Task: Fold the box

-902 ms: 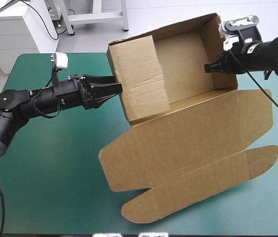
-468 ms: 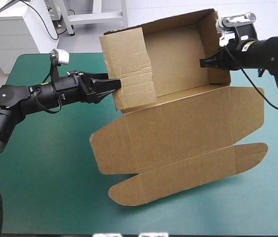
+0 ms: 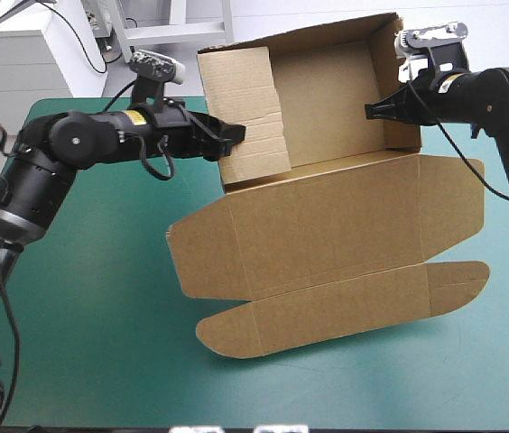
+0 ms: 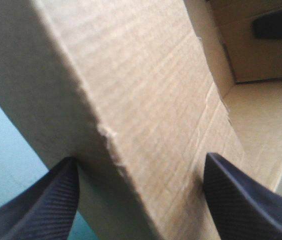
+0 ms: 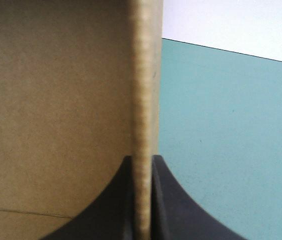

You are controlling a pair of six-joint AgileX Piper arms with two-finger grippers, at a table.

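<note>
The box (image 3: 327, 225) sits on the desk (image 3: 83, 298), its lid (image 3: 345, 302) flat nearest and the tray walls raised beyond. The left gripper (image 3: 235, 137), jaws apart, straddles the box's left wall (image 3: 250, 113); it should press that wall squarely inward. The right gripper (image 3: 370, 112), jaws clamped on the box's right wall (image 3: 401, 86), should brace it.

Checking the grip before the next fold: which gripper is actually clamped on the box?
The right gripper: its fingers pinch the edge of one wall of the box. The left gripper has its fingers apart, straddling the opposite wall.
</note>
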